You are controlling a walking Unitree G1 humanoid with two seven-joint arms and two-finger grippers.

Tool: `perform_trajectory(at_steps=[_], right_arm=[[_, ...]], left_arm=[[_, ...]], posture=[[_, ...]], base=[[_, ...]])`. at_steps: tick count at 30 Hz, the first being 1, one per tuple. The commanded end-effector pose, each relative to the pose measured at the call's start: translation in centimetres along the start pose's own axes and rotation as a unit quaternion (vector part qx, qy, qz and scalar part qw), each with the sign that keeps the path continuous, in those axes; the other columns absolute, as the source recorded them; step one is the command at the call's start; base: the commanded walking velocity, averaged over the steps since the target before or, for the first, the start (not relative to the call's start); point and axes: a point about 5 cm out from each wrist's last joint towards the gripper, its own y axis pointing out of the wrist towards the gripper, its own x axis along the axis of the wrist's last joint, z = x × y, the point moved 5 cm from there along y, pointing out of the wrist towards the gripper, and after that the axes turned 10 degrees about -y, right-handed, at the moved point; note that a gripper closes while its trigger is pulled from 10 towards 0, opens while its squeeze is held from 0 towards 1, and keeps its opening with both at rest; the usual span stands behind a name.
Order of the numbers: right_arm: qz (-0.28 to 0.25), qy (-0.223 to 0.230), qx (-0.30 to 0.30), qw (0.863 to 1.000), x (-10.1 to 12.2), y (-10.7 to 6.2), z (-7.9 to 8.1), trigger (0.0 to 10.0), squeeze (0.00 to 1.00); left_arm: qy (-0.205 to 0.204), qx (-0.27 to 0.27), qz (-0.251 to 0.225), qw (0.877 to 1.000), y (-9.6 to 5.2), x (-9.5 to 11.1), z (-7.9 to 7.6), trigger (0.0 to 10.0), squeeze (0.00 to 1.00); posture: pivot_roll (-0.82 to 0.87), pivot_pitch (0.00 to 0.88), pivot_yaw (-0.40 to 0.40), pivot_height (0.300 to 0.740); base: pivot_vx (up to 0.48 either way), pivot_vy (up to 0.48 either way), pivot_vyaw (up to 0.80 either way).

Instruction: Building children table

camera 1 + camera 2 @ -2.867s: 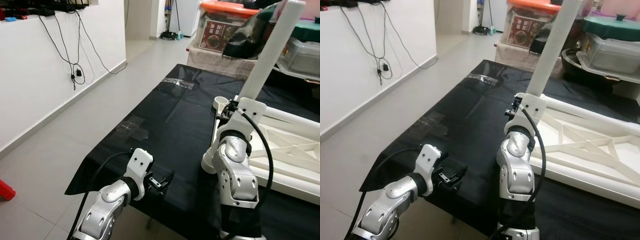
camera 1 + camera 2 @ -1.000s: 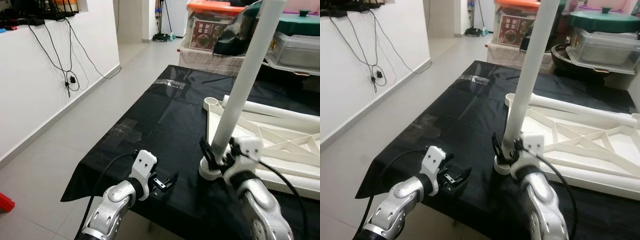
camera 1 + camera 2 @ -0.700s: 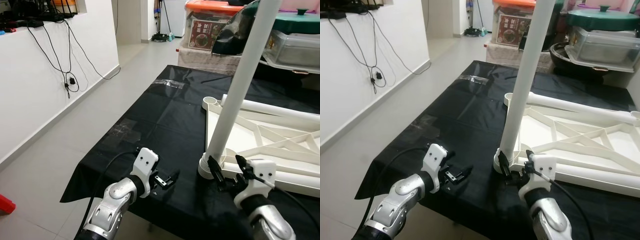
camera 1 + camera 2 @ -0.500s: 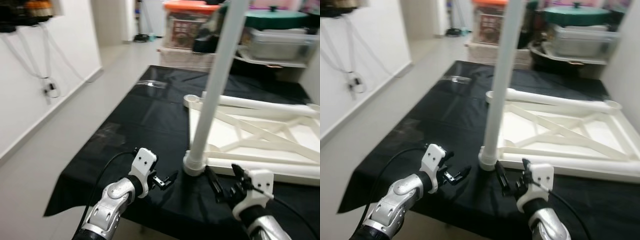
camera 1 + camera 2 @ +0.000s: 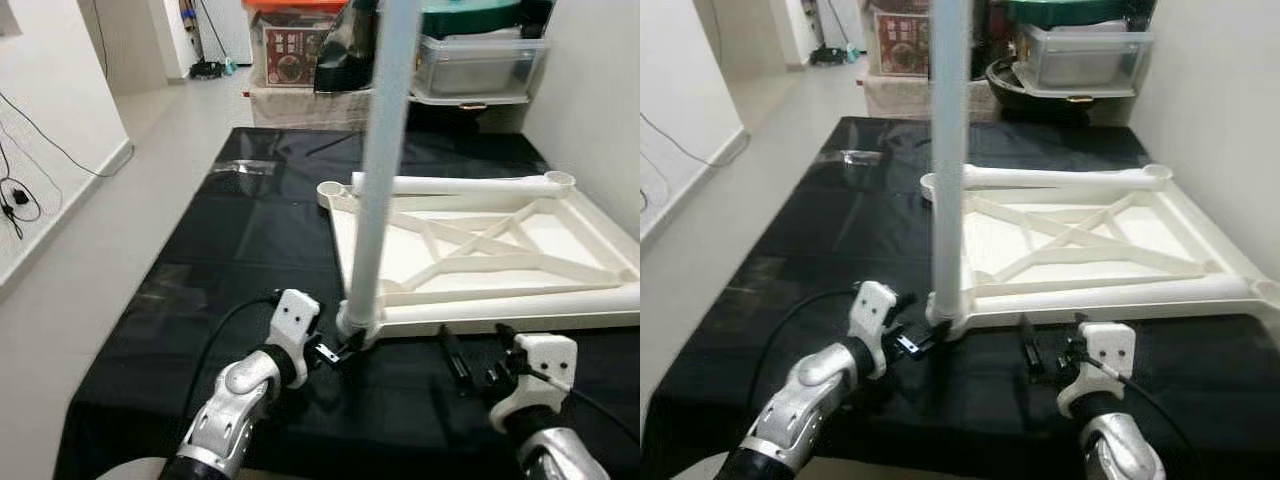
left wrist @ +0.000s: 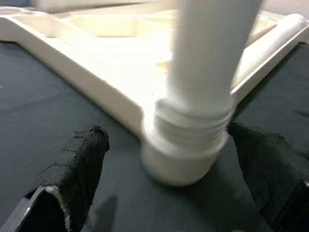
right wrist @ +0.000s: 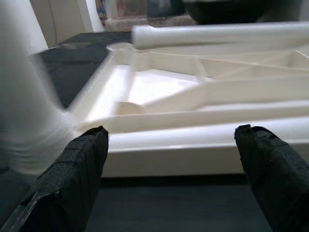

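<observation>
On my left I see tiled floor [image 5: 90, 260], then the black-covered table [image 5: 250, 230], with storage boxes [image 5: 300, 50] stacked beyond it. My left pincer [image 5: 338, 352] sits with fingers apart on either side of the socket collar at the foot of the white leg [image 5: 385, 150], not touching it. The leg stands upright in the near-left corner of the upturned white tabletop frame [image 5: 480, 240], its top cut off. My right pincer [image 5: 475, 360], fingers apart, hovers before the frame's near rail.
</observation>
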Motion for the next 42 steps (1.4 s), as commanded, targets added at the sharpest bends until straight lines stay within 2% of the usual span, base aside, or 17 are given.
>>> perform_trajectory(at_steps=[1, 8, 17, 22, 25, 29, 39, 42], right_arm=[[-0.001, 0.004, 0.002, 1.000, -0.2, 0.1, 0.5, 10.0, 0.00], [-0.004, 0.000, -0.007, 1.000, 0.0, 0.5, -0.3, 10.0, 0.00], [-0.003, -0.023, 0.010, 1.000, 0.7, 1.7, -2.3, 10.0, 0.00], [0.004, -0.027, 0.027, 0.999, 0.5, 2.0, -1.8, 10.0, 0.00], [0.018, -0.018, 0.055, 0.998, -0.3, 1.7, -0.9, 10.0, 0.00], [0.028, -0.018, 0.066, 0.997, -0.8, 1.4, -0.6, 10.0, 0.00], [0.030, -0.024, 0.070, 0.997, -0.8, 1.6, -0.8, 10.0, 0.00], [0.035, -0.045, 0.070, 0.996, -1.0, 1.7, -0.9, 10.0, 0.00]], left_arm=[[0.008, 0.017, 0.008, 1.000, -0.5, -0.4, 0.8, 10.0, 0.00], [0.011, 0.013, 0.008, 1.000, -0.5, -0.4, 0.7, 10.0, 0.00], [0.018, 0.012, 0.008, 1.000, -0.5, -0.6, 0.5, 10.0, 0.00], [0.029, 0.010, 0.010, 0.999, -0.6, -0.6, 0.4, 10.0, 0.00], [0.023, 0.024, 0.011, 0.999, -0.7, -0.8, 0.8, 10.0, 0.00], [0.010, 0.032, 0.015, 0.999, -0.6, -1.0, 1.0, 10.0, 0.00], [0.012, 0.027, 0.017, 0.999, -0.6, -1.0, 0.8, 10.0, 0.00], [0.009, 0.027, 0.018, 0.999, -0.6, -1.0, 0.8, 10.0, 0.00]], posture=[[0.04, 0.000, -0.022, 0.740], [0.04, 0.000, -0.023, 0.740], [0.04, 0.000, -0.027, 0.740], [0.05, 0.000, -0.034, 0.740], [0.05, 0.000, -0.039, 0.740], [0.05, 0.000, -0.039, 0.740], [0.05, 0.000, -0.041, 0.740], [0.05, 0.000, -0.041, 0.740]], base=[[0.000, 0.000, 0.00], [0.000, 0.000, 0.00], [0.000, 0.000, 0.00], [0.000, -0.054, 0.00], [0.000, -0.189, 0.00], [0.000, 0.000, 0.00], [0.000, 0.000, 0.00], [0.000, 0.000, 0.00]])
